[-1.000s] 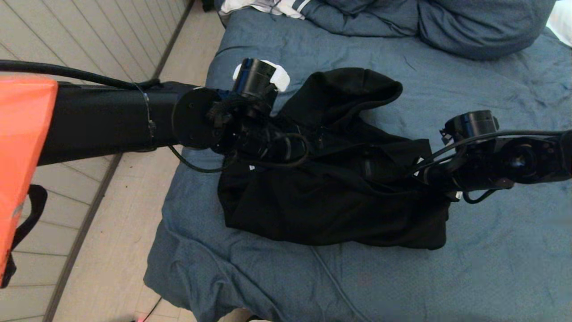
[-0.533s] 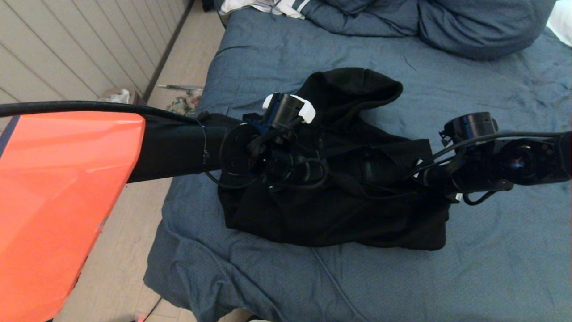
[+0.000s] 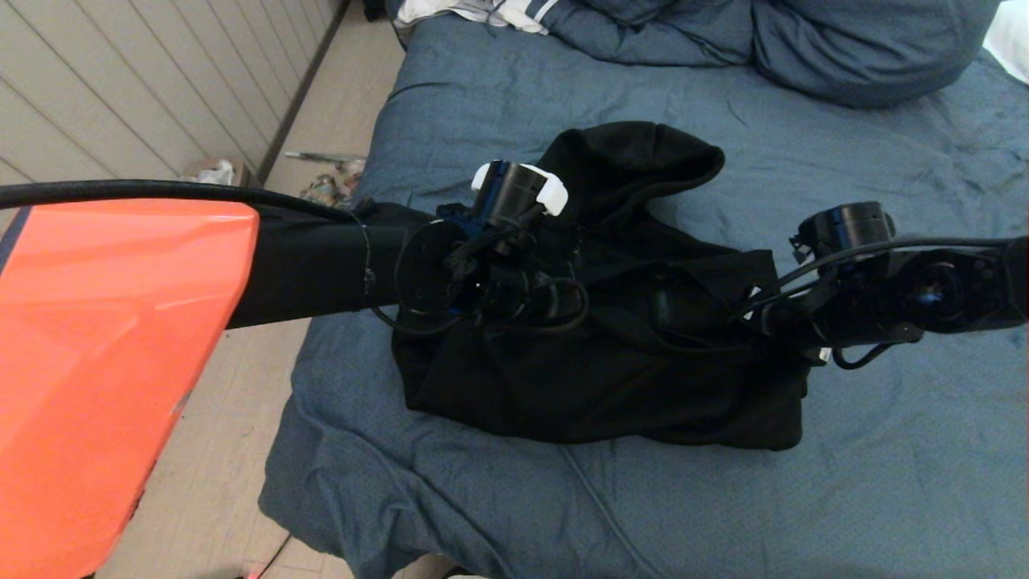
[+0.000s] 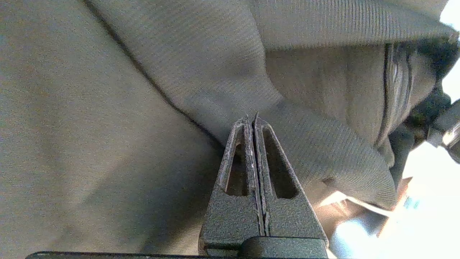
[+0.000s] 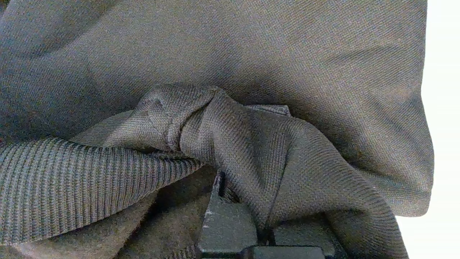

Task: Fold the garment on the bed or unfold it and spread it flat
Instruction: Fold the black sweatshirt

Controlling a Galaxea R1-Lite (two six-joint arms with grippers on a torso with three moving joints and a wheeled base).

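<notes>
The garment point(image 3: 611, 386), a black hooded sweatshirt, lies crumpled in the middle of the bed point(image 3: 804, 498), its hood toward the pillows. My left arm reaches in from the left over the garment's upper middle. In the left wrist view my left gripper point(image 4: 251, 120) is shut, its tips against a fold of the garment point(image 4: 161, 72), with no cloth showing between the fingers. My right gripper point(image 3: 756, 318) is at the garment's right edge. In the right wrist view my right gripper point(image 5: 251, 187) is shut on a bunched fold of fabric point(image 5: 251, 144) beside a ribbed band point(image 5: 72, 180).
Blue pillows point(image 3: 844, 48) and a white striped cloth point(image 3: 482, 12) lie at the head of the bed. The bed's left edge drops to a pale wooden floor point(image 3: 225, 386) with some clutter point(image 3: 321, 189). My left arm's orange cover point(image 3: 104, 362) fills the near left.
My left arm has shifted a little right, from over the garment's upper left to over its upper middle, and is still moving. The right arm and the garment have hardly moved.
</notes>
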